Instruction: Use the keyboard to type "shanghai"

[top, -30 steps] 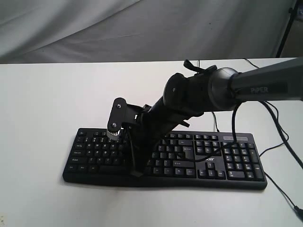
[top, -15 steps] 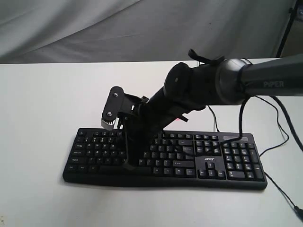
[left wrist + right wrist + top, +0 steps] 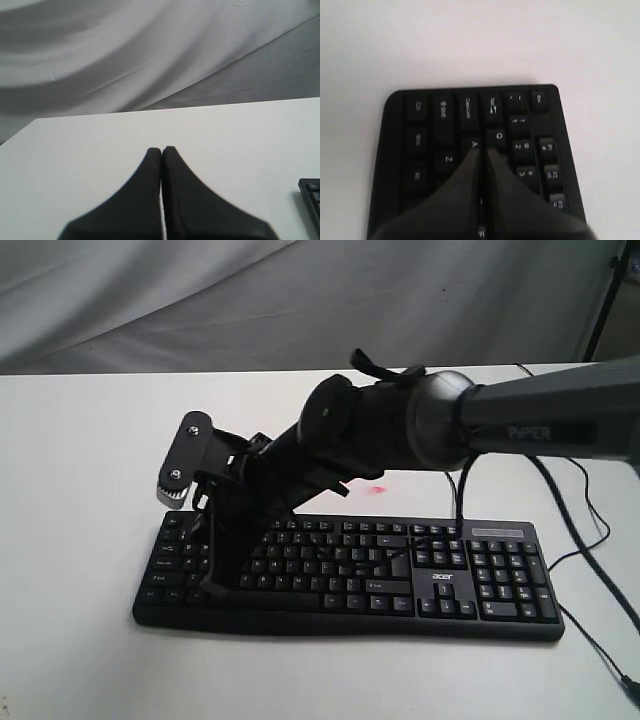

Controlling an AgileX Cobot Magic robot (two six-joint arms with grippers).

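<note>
The black keyboard (image 3: pixel 500 580) lies across the white table (image 3: pixel 80 460), its number pad on the right. My right arm reaches across it to its left end. The right gripper (image 3: pixel 215 585) points down, shut and empty, its tips at the left letter keys. In the right wrist view the right gripper (image 3: pixel 483 150) has its shut tips at the A key (image 3: pixel 474 144), beside Q; whether they press it I cannot tell. The left gripper (image 3: pixel 161 149) is shut with nothing in it over bare table, and a corner of the keyboard (image 3: pixel 312 192) shows at that view's edge.
The thin black keyboard cable (image 3: pixel 455 502) leads back from the keyboard. Arm cables (image 3: pixel 590 540) trail over the table on the right. A grey cloth backdrop (image 3: pixel 200 300) hangs behind the table. A black stand leg (image 3: pixel 605 300) rises at the far right.
My right arm has swung left along the keyboard, carrying its shut gripper from the middle keys to the left end. The keyboard has stayed put.
</note>
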